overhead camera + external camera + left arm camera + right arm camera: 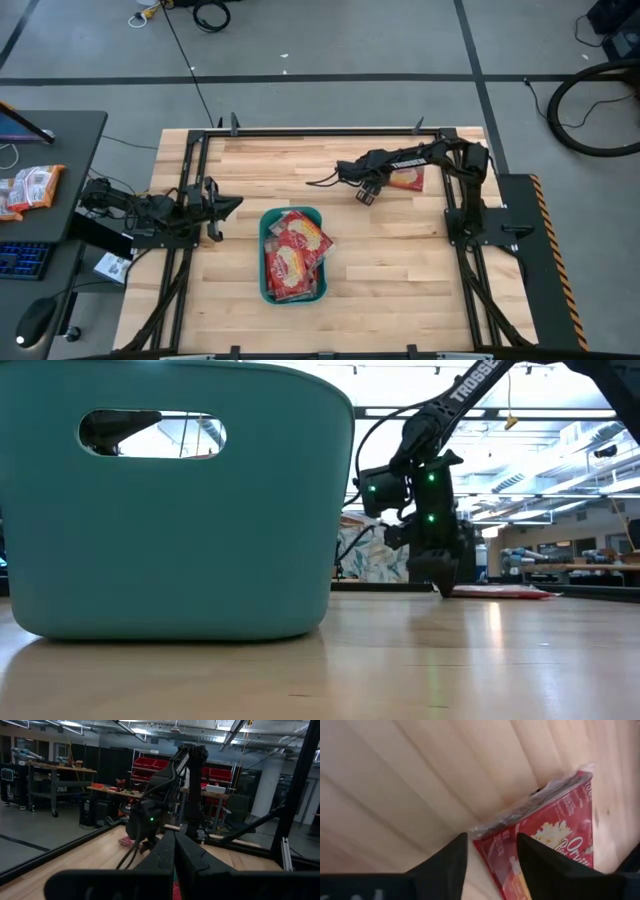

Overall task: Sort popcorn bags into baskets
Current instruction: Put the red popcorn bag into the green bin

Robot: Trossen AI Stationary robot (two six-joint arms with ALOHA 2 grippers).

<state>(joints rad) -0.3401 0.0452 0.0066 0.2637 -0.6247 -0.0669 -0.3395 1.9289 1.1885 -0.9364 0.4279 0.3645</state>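
Near the table's far right, right gripper (490, 865) spread over a popcorn bag (555, 840), left gripper (174, 851) closed, wrist view only.

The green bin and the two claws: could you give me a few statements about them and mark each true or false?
1. The teal bin already holds several red popcorn bags. True.
2. One popcorn bag lies on the table outside the bin. True.
3. The right claw is shut with nothing near it. False: its fingers are open over the corner of the loose bag.
4. The left claw is carrying a bag. False: it is shut and empty, at the table's left edge.
5. The bin lies tipped on its side. False: it stands upright on the table.
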